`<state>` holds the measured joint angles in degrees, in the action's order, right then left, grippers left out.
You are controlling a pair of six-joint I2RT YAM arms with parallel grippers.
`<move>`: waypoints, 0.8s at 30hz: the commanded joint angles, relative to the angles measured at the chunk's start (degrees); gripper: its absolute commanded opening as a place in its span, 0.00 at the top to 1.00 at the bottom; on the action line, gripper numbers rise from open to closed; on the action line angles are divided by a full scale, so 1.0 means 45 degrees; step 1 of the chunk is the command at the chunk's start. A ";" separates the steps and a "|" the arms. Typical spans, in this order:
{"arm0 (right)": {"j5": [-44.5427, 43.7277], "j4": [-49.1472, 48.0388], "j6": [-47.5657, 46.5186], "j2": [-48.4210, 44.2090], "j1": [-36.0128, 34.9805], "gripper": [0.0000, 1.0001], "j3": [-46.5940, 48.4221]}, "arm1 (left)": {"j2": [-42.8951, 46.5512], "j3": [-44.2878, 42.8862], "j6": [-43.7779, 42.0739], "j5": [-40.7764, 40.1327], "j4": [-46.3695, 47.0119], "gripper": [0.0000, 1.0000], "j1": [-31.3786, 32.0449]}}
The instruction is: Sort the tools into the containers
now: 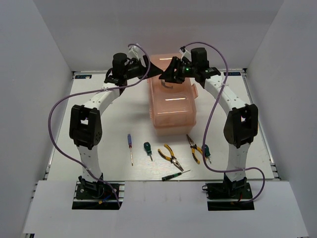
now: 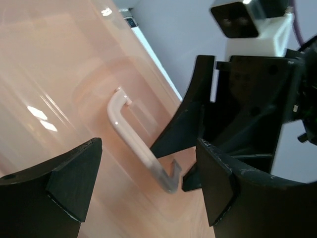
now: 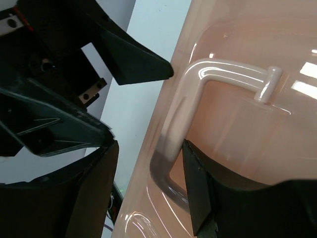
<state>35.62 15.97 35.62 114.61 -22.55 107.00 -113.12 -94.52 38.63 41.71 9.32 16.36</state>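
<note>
The left gripper point(image 1: 146, 67) hangs wide open above the far end of the closed toolbox point(image 1: 173, 106), whose trays are hidden. The right gripper point(image 1: 168, 74) straddles the lid handle point(image 3: 218, 72) with its jaws apart, clasping nothing, and blocks the handle's lower end. The tools point(image 1: 171, 157) lie in a row on the table point(image 1: 114, 119) before the box

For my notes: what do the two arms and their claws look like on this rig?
Both the left arm and right arm have white links with black joint housings on black base plates. A purple cable loops along each. The left claw and right claw carry broad, wedge-shaped matte black fingers.
</note>
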 commanded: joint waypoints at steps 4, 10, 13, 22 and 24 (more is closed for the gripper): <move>0.1323 -0.1398 0.0718 -0.0565 0.0146 0.40 -0.0125 | -0.0057 -0.0636 -0.0226 0.0222 -0.1796 0.14 0.0290; 0.1655 -0.1867 0.1030 -0.0527 0.0186 0.42 -0.0262 | -0.0486 -0.1357 -0.0226 0.0105 -0.2617 0.14 0.0523; 0.1909 -0.2335 0.1304 -0.0585 0.0225 0.42 -0.0554 | -0.0974 -0.2177 -0.0226 0.0105 -0.3261 0.14 0.0642; 0.2124 -0.2669 0.1305 -0.0722 0.0284 0.44 -0.0926 | -0.1853 -0.3408 0.0009 -0.0049 -0.4511 0.15 0.1032; 0.2202 -0.2669 0.1207 -0.0780 0.0381 0.41 -0.0985 | -0.1854 -0.3410 0.0009 -0.0051 -0.4629 0.19 0.1032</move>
<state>42.22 8.21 40.36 114.54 -20.43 102.74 -120.68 -108.73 38.63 40.58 -5.69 19.49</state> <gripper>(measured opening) 0.563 0.822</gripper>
